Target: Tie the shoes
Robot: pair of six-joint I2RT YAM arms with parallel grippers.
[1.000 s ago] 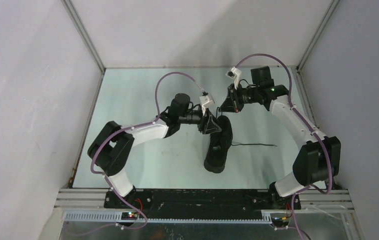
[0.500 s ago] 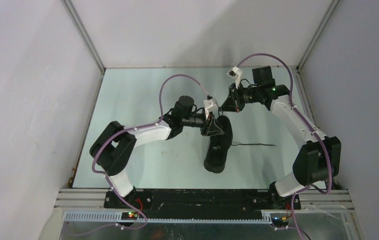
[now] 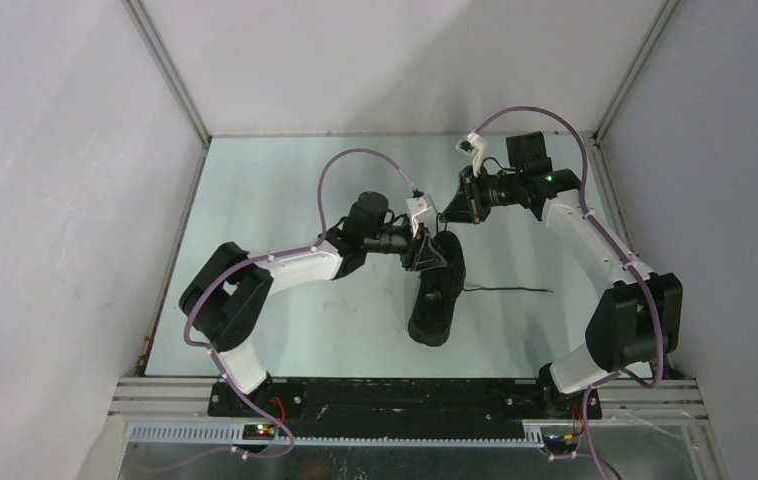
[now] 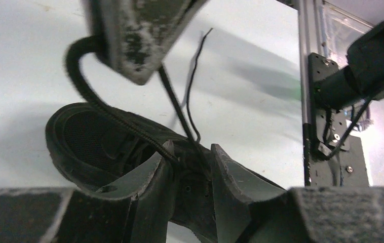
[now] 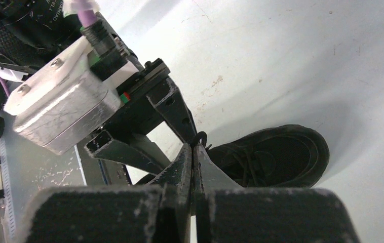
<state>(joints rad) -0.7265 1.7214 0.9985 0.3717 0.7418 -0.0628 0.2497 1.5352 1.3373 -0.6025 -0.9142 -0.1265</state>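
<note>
The black sneaker (image 3: pixel 436 295) lies on the table with its opening towards the near side. It also shows in the left wrist view (image 4: pixel 83 139) and the right wrist view (image 5: pixel 281 157). My left gripper (image 3: pixel 427 251) hovers over the shoe's lacing. Its jaws (image 4: pixel 190 154) are apart, with lace strands running between them and over the left fingertip (image 4: pixel 165 152). My right gripper (image 3: pixel 452 211), just beyond the shoe's toe, is shut (image 5: pixel 194 147) on a loop of black lace (image 4: pixel 81 76) lifted above the shoe. A loose lace end (image 3: pixel 510 290) trails right on the table.
The pale table (image 3: pixel 275 190) is walled in by white panels on three sides. A metal rail (image 3: pixel 405 400) with the arm bases runs along the near edge. The right arm's base and rail (image 4: pixel 332 101) show in the left wrist view.
My left arm has shifted slightly right, closer over the shoe's lacing. My right gripper has stayed shut on the lace with almost no movement.
</note>
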